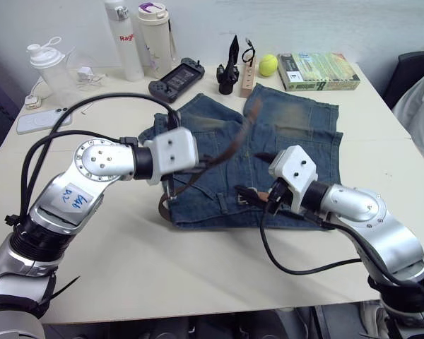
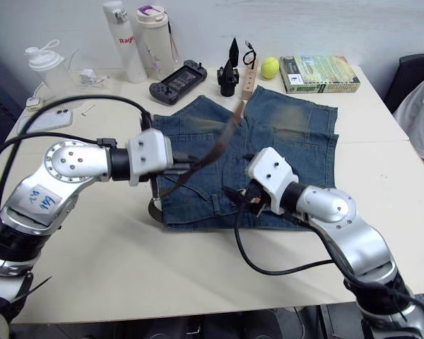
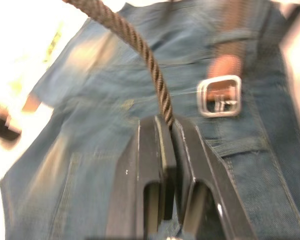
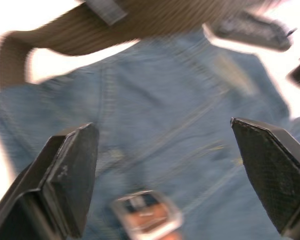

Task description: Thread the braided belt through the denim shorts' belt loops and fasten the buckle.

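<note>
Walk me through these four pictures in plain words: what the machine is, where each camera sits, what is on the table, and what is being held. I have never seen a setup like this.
This is a humanoid robot with two arms, each ending in a gripper of two black fingers. Two pictures come from a stereo camera on its head, looking down at a table. The other two come from cameras on its wrists, looking along the fingers.

On the table lie denim shorts with a braided belt rising above them. Behind are two bottles, a shaker cup, a phone, a game controller, a tennis ball and a book.

The left gripper is shut on the belt, lifting it. The right gripper is open above the shorts, with the buckle lying under it, not held.
</note>
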Robot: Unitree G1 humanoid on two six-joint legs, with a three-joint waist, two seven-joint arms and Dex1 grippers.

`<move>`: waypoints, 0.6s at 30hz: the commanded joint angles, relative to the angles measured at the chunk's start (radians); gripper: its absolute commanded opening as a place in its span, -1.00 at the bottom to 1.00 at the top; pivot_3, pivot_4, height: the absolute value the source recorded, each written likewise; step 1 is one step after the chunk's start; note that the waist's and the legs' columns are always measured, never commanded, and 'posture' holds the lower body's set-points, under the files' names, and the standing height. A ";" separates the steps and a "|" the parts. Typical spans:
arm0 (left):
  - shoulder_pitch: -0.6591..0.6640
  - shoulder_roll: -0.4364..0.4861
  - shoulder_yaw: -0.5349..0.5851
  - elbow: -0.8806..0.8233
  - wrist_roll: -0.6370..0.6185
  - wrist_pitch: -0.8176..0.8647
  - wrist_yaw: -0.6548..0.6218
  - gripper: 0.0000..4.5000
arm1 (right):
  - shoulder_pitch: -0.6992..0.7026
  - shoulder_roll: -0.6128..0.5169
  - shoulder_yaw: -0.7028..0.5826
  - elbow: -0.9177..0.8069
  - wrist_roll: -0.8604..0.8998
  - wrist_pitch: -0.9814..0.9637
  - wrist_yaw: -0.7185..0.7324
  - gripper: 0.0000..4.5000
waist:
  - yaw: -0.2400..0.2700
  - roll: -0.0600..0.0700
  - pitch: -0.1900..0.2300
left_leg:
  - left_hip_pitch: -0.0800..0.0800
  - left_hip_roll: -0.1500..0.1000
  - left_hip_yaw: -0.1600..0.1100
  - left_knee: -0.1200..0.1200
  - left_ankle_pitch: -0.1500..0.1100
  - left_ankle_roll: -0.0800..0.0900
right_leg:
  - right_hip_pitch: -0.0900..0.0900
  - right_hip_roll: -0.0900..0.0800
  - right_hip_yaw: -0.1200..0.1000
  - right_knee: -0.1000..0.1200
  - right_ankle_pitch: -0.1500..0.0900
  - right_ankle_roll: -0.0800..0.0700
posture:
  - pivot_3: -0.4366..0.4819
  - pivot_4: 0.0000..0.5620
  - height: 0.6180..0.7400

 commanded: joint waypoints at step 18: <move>-0.014 -0.198 0.078 0.192 0.408 -0.187 0.127 -0.97 | 0.101 0.047 0.131 -0.024 -0.380 -0.069 0.017 1.00 | 0.001 0.000 0.000 | -0.003 0.000 -0.005 0.003 0.001 0.004 | 0.001 -0.003 -0.008 0.001 0.000 0.001 | -0.05 -0.47 0.73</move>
